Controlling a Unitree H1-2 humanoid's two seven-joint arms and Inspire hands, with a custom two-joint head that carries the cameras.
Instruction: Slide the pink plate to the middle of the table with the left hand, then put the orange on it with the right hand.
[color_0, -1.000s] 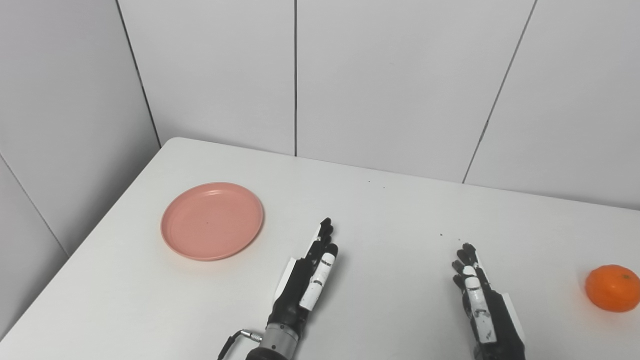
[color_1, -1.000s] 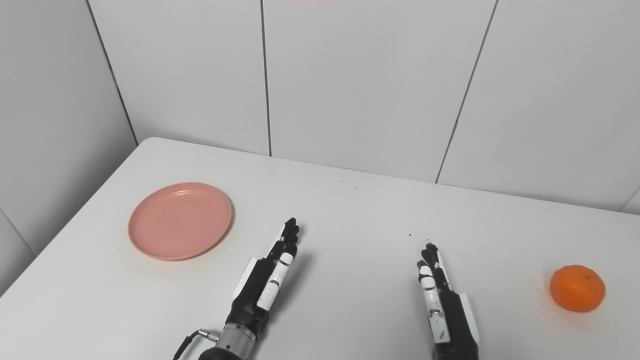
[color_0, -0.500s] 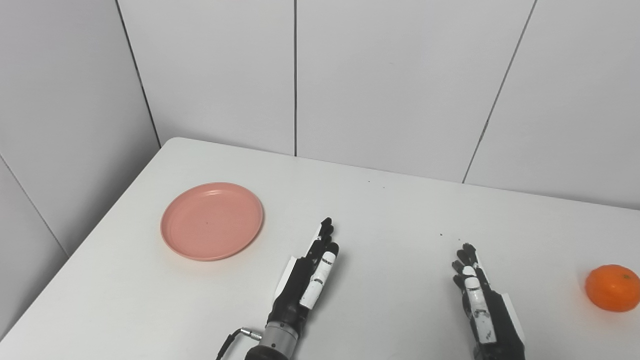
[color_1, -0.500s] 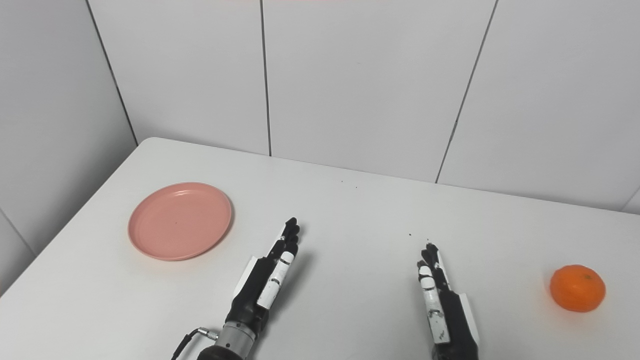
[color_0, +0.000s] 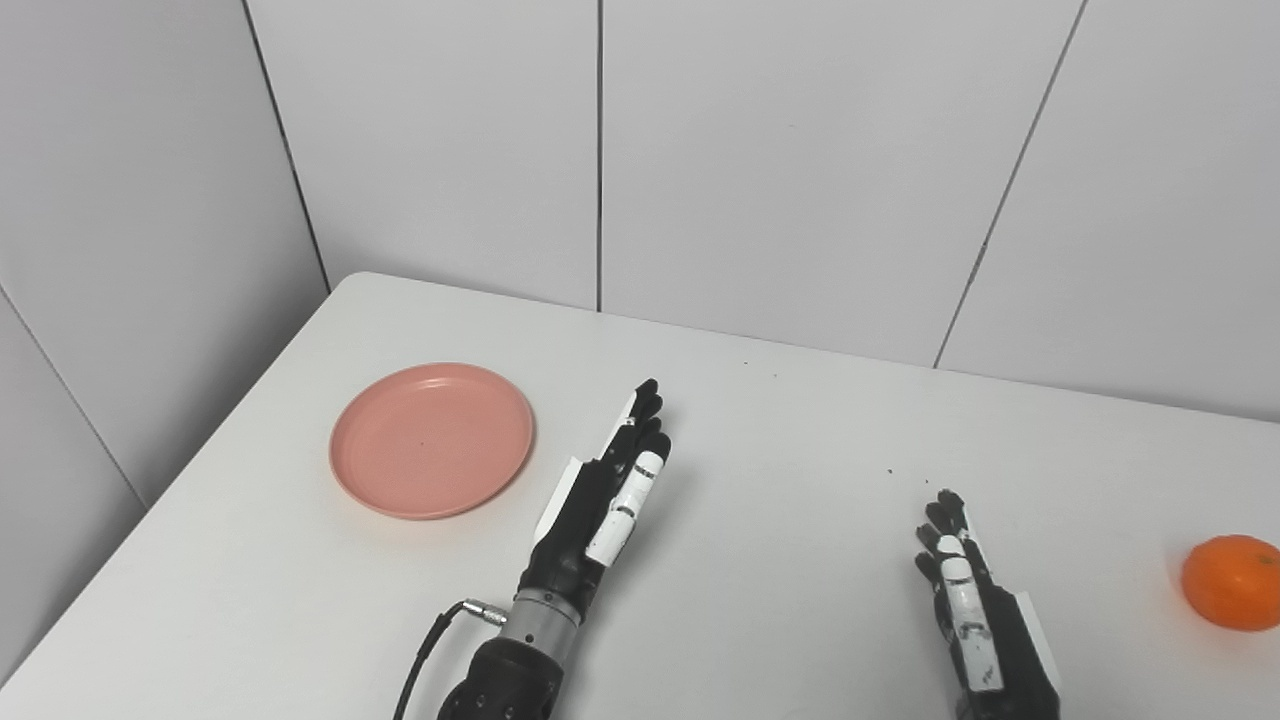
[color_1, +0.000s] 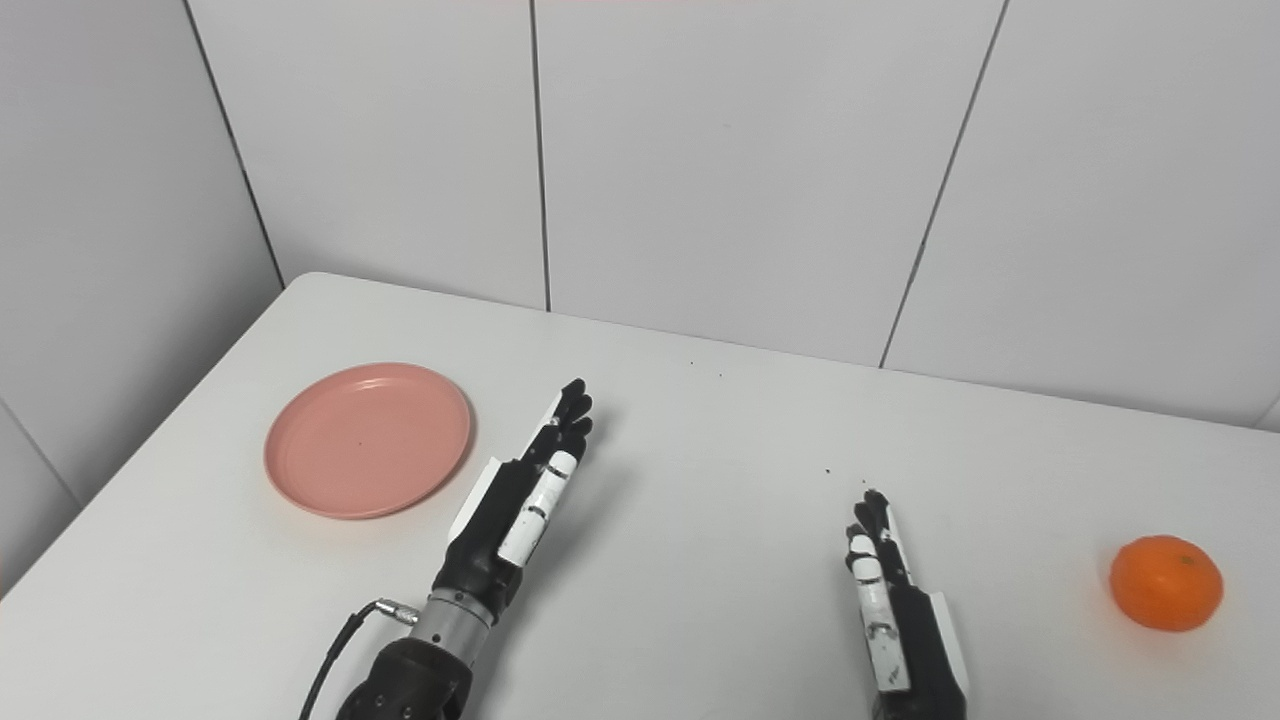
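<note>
On the table (color_0: 780, 440), the plate (color_0: 432, 439) lies far left, the orange (color_0: 1230, 582) far right, well apart.

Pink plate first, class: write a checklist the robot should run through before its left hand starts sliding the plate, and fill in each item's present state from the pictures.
1. Round pink plastic plate lies flat on the white table, nothing on it: ok.
2. Left hand holds nothing, fingers extended: ok.
3. Left hand touching the plate: not ok; it sits just right of the rim, a gap showing.
4. Middle of the table free to receive the plate: ok, the surface between the hands is bare.
5. Small orange fruit rests apart near the right edge, untouched: ok.
6. Right hand empty, waiting away from the plate: ok.
</note>
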